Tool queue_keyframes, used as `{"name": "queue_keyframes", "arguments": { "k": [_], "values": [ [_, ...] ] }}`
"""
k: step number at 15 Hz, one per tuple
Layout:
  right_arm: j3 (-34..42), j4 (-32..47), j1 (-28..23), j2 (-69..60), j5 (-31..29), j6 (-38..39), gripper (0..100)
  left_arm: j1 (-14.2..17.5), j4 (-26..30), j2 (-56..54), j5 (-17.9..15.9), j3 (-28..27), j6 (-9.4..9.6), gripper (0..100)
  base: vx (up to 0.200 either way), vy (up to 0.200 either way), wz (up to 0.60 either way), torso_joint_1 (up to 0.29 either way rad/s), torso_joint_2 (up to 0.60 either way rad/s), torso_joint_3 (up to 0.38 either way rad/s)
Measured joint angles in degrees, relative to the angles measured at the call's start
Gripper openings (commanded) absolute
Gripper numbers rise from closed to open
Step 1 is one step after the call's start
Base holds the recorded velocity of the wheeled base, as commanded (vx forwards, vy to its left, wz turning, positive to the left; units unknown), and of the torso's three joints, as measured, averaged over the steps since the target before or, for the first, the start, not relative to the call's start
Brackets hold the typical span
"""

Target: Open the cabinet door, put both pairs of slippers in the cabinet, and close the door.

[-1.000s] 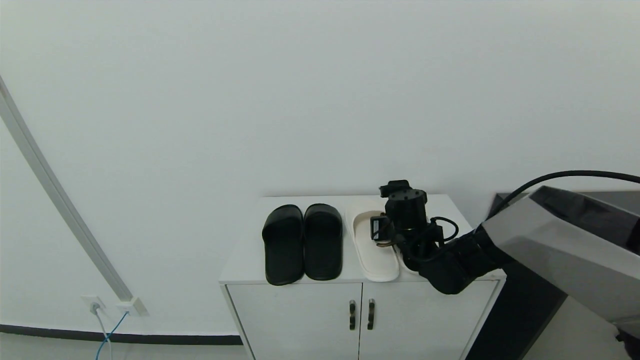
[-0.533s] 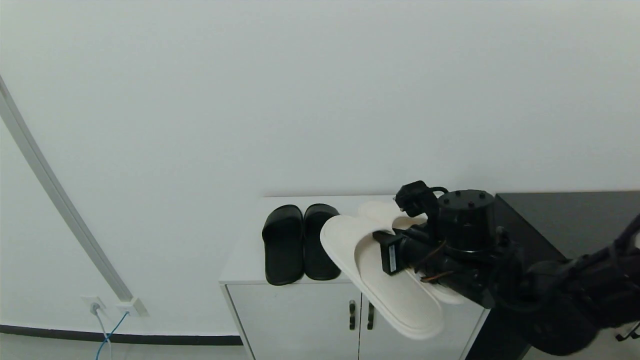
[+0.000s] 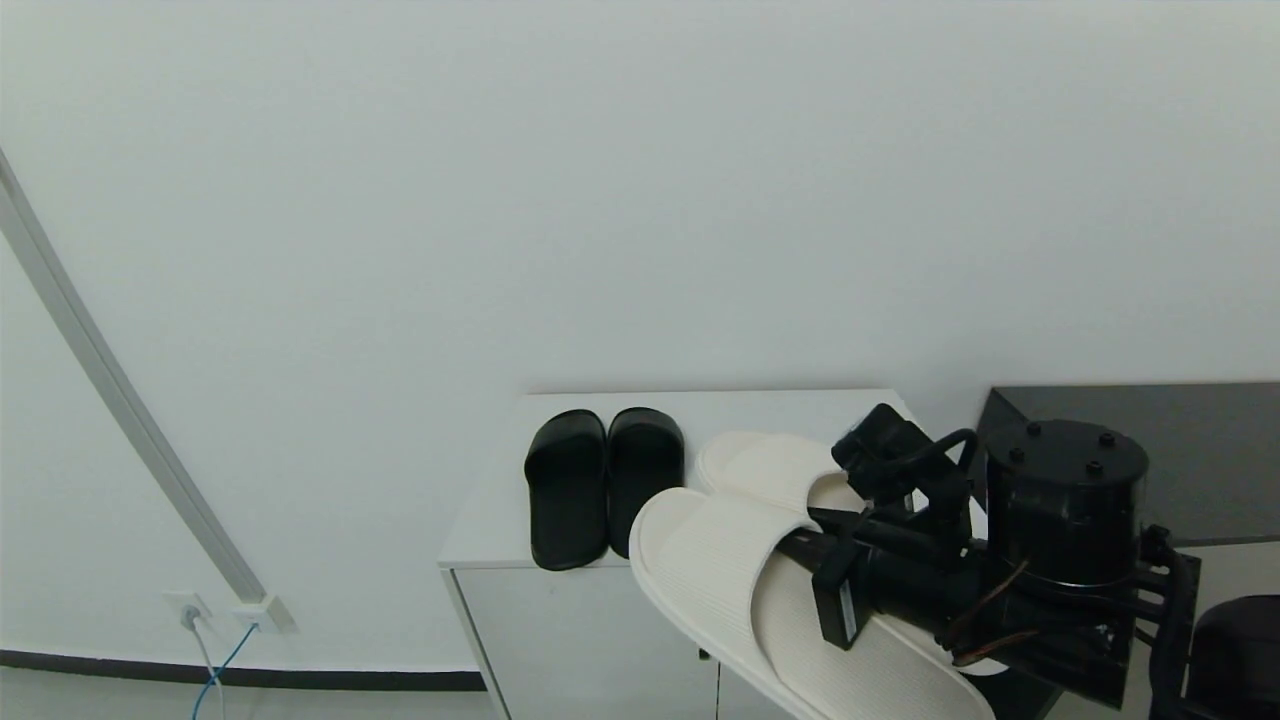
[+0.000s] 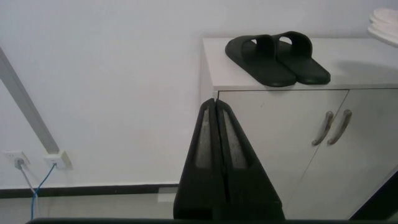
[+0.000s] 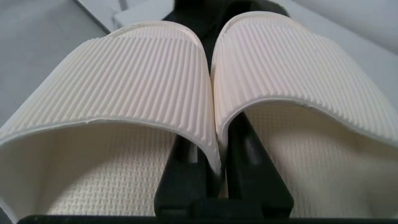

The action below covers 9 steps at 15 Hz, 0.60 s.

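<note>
The pair of white slippers (image 3: 760, 560) hangs in the air in front of the white cabinet (image 3: 490, 530), off its top. My right gripper (image 3: 795, 545) is shut on the slippers' inner edges; in the right wrist view its black fingers (image 5: 217, 155) pinch between the two ribbed straps (image 5: 143, 81). The pair of black slippers (image 3: 605, 485) lies side by side on the cabinet top. Both cabinet doors are closed, with two handles (image 4: 333, 126) at the middle. My left gripper (image 4: 216, 115) is shut on nothing, low in front of the cabinet's left side.
A dark table (image 3: 1150, 440) stands right of the cabinet. A wall socket with cables (image 3: 185, 605) and a slanted grey conduit (image 3: 100, 380) are on the wall to the left.
The right gripper took the white slippers off the cabinet top, lifted them and drew them back toward me, in front of the cabinet. The black slippers stayed put.
</note>
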Motion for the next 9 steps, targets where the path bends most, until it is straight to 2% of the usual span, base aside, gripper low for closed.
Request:
{"name": "queue_keyframes", "arguments": {
  "k": [3,9],
  "values": [
    [0.7,0.1,-1.0,-0.3,6.6,0.5,0,-0.1,0.0,0.0,0.0,0.0,0.04,0,0.000,0.000,0.00,0.000,0.00,0.000],
    [1.8,0.4,-2.6,-0.9,9.9,0.6,0,0.0,0.0,0.0,0.0,0.0,-0.02,0,0.000,0.000,0.00,0.000,0.00,0.000]
  ]
}}
